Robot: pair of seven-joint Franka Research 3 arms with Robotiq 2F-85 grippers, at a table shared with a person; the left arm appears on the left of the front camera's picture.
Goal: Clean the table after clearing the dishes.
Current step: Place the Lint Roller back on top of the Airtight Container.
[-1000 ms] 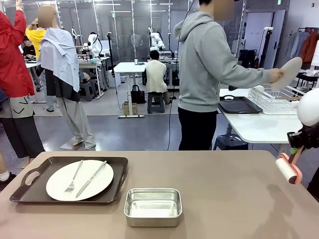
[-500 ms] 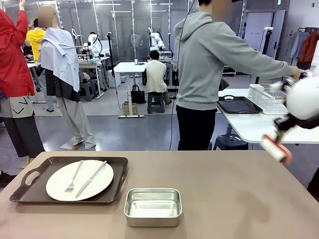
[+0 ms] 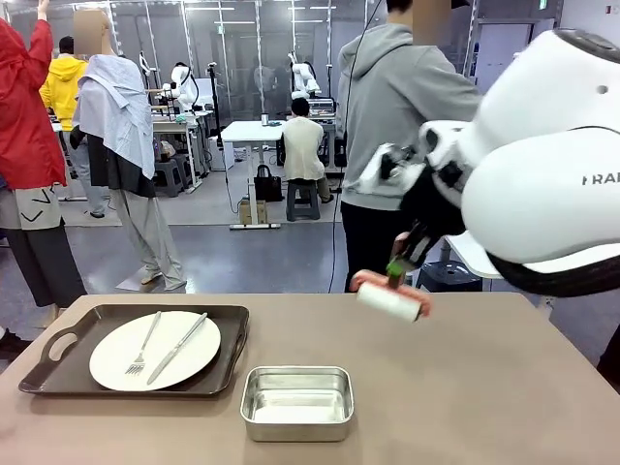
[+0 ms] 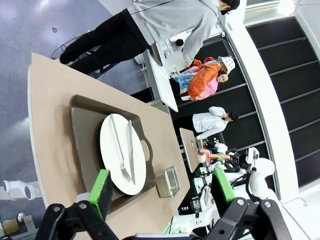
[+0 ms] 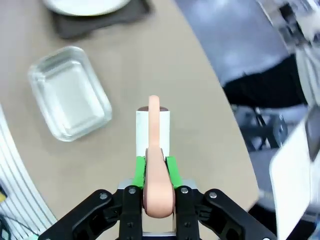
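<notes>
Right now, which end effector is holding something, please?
The right end effector, shut on the pink-handled white lint roller; the left end effector is open and empty.
</notes>
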